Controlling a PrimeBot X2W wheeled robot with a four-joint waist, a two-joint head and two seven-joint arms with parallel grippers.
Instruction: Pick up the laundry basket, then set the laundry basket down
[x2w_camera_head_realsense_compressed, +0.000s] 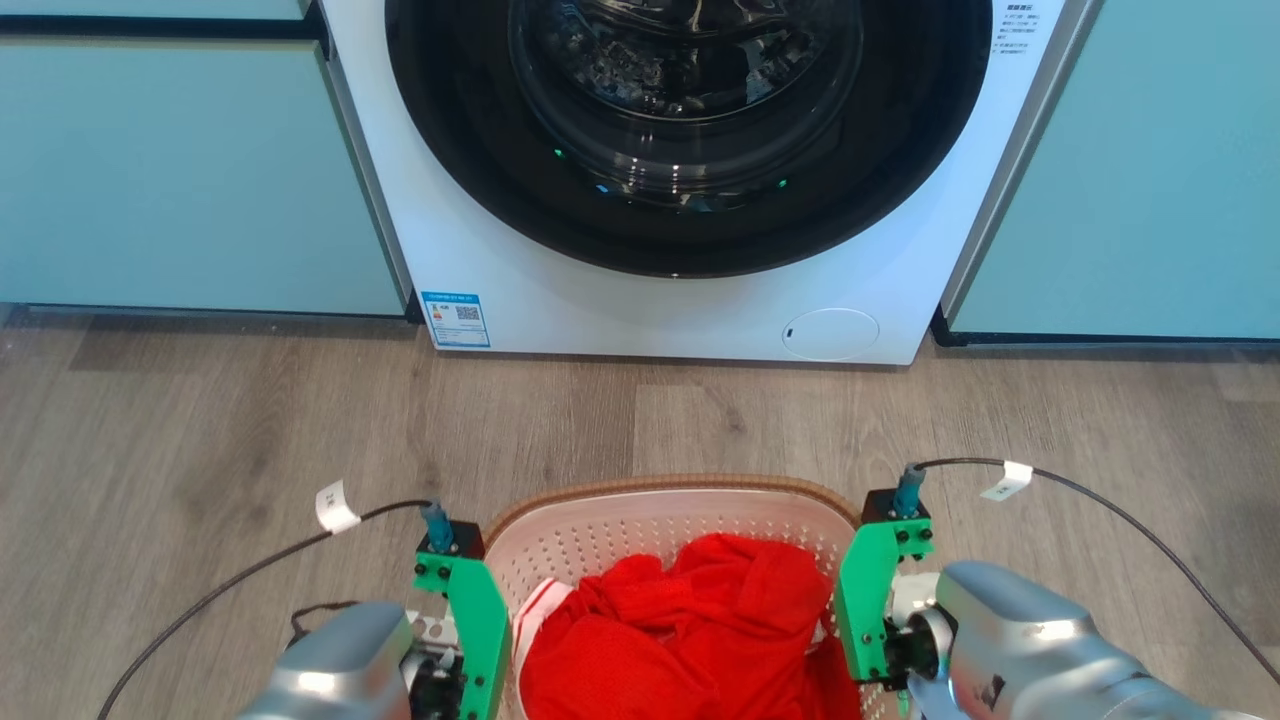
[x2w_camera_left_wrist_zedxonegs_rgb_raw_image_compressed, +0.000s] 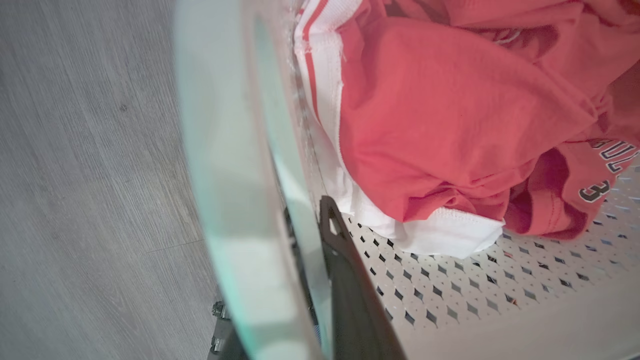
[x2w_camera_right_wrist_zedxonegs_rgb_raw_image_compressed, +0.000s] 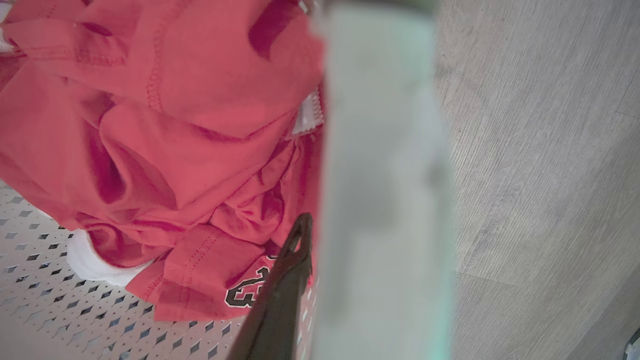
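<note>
Laundry basket (x2w_camera_head_realsense_compressed: 640, 535) is upright — mouth up — long axis unclear.

Left arm (x2w_camera_head_realsense_compressed: 340, 660), right arm (x2w_camera_head_realsense_compressed: 1040, 640) low; jaws tight on laundry basket (x2w_camera_head_realsense_compressed: 620, 530)

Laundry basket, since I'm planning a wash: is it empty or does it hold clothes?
Holds clothes: a crumpled red jersey with white trim lies in the laundry basket, floor partly bare.

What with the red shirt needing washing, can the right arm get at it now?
Probably not: the right arm's fingers are clamped on the rim of the laundry basket. The red shirt lies uncovered beside the inner finger, so letting go should free it.
</note>
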